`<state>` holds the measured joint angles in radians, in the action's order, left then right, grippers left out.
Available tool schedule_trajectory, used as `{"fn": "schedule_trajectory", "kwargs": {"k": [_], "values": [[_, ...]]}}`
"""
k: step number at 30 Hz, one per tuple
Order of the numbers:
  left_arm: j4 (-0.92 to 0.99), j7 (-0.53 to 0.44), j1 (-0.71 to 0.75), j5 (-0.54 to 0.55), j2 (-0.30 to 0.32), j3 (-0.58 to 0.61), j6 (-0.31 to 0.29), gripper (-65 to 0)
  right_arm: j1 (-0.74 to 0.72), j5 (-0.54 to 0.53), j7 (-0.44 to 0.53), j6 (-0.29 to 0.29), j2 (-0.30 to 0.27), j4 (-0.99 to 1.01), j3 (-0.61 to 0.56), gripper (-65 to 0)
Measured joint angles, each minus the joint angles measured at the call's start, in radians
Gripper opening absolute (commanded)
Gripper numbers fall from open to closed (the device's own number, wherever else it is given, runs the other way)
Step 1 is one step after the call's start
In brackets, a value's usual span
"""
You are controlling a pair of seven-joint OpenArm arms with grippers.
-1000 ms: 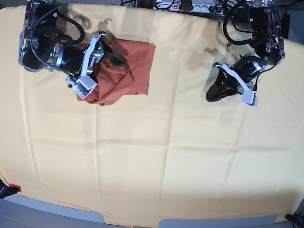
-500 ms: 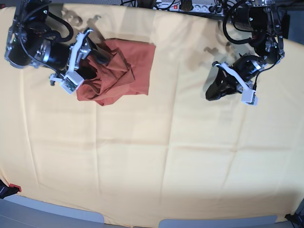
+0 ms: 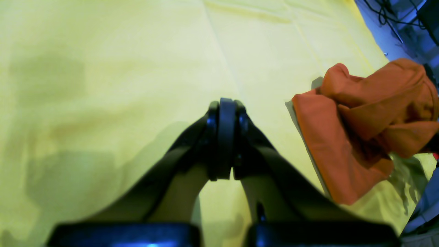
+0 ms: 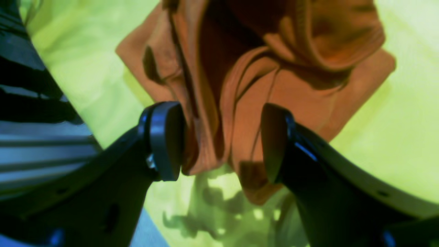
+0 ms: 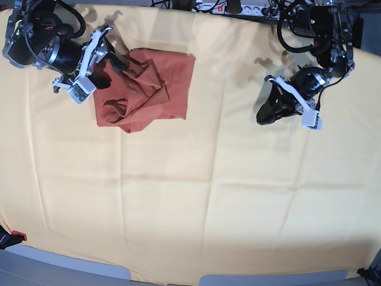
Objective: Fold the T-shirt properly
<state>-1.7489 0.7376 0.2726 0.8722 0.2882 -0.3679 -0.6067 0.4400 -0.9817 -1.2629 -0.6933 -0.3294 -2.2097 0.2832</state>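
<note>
The right gripper [image 5: 110, 64], jaws parted and empty, sits at the left edge of the rumpled rust-orange cotton T-shirt [image 5: 149, 89] on the pale yellow cloth [image 5: 196, 196]. It should probably catch one layer only, near a corner, to spread the bundle flat. Well apart to the right, the left gripper [image 5: 265, 114] is closed on nothing.
</note>
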Motion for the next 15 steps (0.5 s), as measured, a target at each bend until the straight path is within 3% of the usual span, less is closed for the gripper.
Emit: {"fn": "schedule_trajectory", "kwargs": {"k": [3,5,7,12,15], "values": [[0.000,0.000,-0.001,0.000,0.000,0.000,0.000,-65.0,0.001,0.005,-0.005,0.000,0.019,0.025,-0.001,-57.3],[0.000,0.000,0.000,0.000,0.000,0.000,0.000,-65.0,0.003,0.005,-0.005,0.000,0.025,0.030,-0.007,-65.0],[0.000,-0.001,0.000,0.000,0.000,0.000,0.000,-65.0,0.003,0.001,-0.005,0.000,0.027,0.031,-0.019,-65.0],[0.000,0.000,0.000,0.000,0.000,0.000,0.000,-65.0,0.003,-0.207,-0.040,0.000,0.029,0.019,-0.035,-65.0],[0.000,0.000,0.000,0.000,0.000,0.000,0.000,-65.0,0.003,-0.270,-0.051,0.000,0.069,0.004,-0.039,-65.0]]}}
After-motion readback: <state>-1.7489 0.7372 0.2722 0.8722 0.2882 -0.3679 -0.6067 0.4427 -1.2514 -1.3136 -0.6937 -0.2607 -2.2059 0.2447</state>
